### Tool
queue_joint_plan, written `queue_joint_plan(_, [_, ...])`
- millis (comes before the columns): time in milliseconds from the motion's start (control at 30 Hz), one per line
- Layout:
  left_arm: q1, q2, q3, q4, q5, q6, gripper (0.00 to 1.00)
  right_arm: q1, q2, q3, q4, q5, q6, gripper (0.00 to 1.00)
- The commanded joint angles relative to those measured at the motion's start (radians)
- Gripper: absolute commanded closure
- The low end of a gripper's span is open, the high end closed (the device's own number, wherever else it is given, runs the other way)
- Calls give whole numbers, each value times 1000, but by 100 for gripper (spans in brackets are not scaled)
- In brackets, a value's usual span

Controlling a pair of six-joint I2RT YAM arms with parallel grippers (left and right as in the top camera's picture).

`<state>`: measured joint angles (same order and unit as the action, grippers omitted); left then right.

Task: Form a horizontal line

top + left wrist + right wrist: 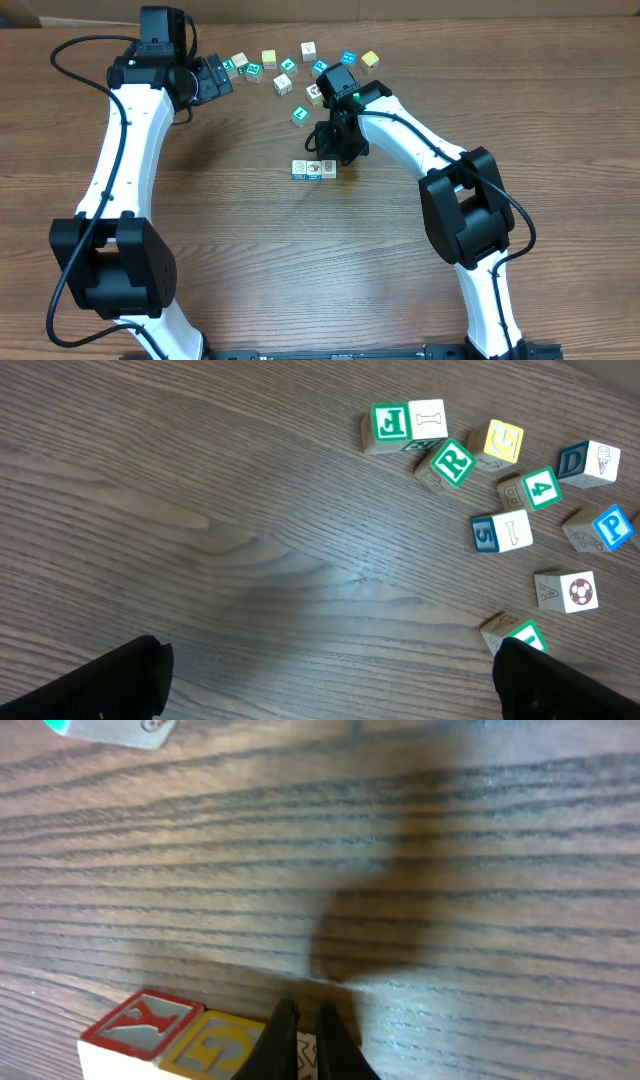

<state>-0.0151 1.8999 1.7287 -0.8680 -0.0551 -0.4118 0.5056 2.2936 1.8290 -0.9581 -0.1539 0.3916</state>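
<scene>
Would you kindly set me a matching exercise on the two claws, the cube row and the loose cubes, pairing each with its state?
Things:
1. left claw
2. right claw
3. cube row
4. loose cubes

States:
A. scattered, out of line
B. shut, tips at the row
C. open wide, holding nothing
D. side by side, touching

Pairs: 1-C, 2-B, 3-D, 4-A

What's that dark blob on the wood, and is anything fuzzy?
Right wrist view: the blob is a shadow on the table, just above the shut right end effector; the corner block is blurred. Left wrist view: fainter shadow, the R block sharp. Overhead view: even light, no glare.
</scene>
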Motion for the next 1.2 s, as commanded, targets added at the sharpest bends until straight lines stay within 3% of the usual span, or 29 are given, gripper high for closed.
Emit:
queue_joint_plan(0, [-5,-6,8,2,3,8,0,6,-8,18,3,-9,-4,96])
queue_joint_plan(1167, [-5,-6,8,2,3,8,0,-23,-9,21,68,149,5,88])
